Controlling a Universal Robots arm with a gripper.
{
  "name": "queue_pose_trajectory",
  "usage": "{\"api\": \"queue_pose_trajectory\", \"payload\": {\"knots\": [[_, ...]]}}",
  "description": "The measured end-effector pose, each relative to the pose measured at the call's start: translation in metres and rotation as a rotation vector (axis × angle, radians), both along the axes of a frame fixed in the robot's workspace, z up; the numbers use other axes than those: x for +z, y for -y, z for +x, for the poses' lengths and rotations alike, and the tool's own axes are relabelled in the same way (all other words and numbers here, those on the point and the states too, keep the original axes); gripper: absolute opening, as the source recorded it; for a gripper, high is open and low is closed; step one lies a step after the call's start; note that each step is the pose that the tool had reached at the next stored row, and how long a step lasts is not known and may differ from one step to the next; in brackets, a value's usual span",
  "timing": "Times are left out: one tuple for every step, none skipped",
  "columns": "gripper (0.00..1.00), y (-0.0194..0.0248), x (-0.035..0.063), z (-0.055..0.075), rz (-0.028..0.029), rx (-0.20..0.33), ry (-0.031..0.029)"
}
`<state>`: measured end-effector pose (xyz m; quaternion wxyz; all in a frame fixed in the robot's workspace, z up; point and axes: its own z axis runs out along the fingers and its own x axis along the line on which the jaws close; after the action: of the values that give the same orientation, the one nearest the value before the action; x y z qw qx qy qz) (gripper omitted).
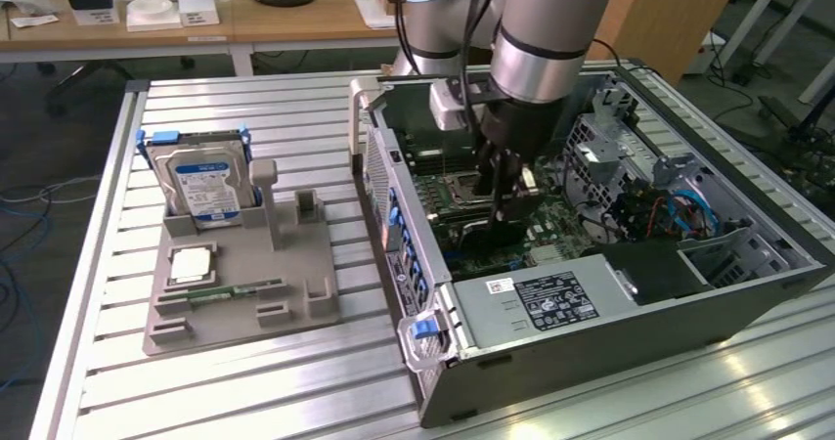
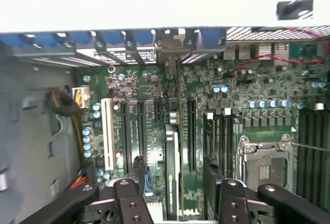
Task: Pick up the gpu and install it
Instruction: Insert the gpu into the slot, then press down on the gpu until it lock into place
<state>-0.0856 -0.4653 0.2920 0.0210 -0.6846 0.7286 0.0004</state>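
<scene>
The gpu (image 2: 172, 168) is a thin dark card standing on edge in a slot of the green motherboard (image 2: 232, 100), inside the open computer case (image 1: 593, 347). In the wrist view its silvery bracket end (image 2: 171, 54) meets the case's rear wall. My gripper (image 2: 174, 171) straddles the card, open, with one black finger (image 2: 137, 171) on each side and a gap between each finger and the card. In the exterior view the gripper (image 1: 503, 188) reaches down into the case, and the card (image 1: 490, 237) shows as a dark strip just below it.
A grey parts holder (image 1: 241, 308) at the exterior view's left carries a blue-labelled hard drive (image 1: 202, 184), a processor chip (image 1: 194, 262) and a narrow green memory stick (image 1: 225, 290). Inside the case are the power supply (image 1: 549, 298), a processor socket (image 2: 265, 165) and loose cables (image 1: 679, 210).
</scene>
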Motion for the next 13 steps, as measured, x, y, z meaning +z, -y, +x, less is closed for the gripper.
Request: {"api": "queue_pose_trajectory", "payload": {"knots": [[0.58, -0.0001, 0.0031, 0.0, -0.0009, 0.0, 0.0001], [0.58, -0.0002, 0.0062, 0.0, -0.0018, 0.0, 0.0], [0.58, -0.0003, 0.009, 0.0, -0.0022, 0.0, 0.0001], [0.58, -0.0004, 0.0115, 0.0, -0.0027, 0.0, 0.0001], [0.58, -0.0005, 0.0135, 0.0, -0.0032, 0.0, 0.0001], [0.58, -0.0006, 0.0149, 0.0, -0.0035, 0.0, 0.0], [0.58, -0.0007, 0.0158, 0.0, -0.0038, 0.0, 0.0001], [0.58, -0.0007, 0.016, 0.0, -0.004, 0.0, 0.0001], [0.58, -0.0007, 0.0161, 0.0, -0.0042, 0.0, 0.0002], [0.58, -0.0007, 0.0161, 0.0, -0.0042, 0.0, 0.0002], [0.58, -0.0007, 0.0161, 0.0, -0.0043, 0.0, 0.0001], [0.58, -0.0008, 0.0162, 0.0, -0.0045, 0.0, 0.0001], [0.58, -0.0008, 0.0162, 0.0, -0.0045, 0.0, 0.0]]}}
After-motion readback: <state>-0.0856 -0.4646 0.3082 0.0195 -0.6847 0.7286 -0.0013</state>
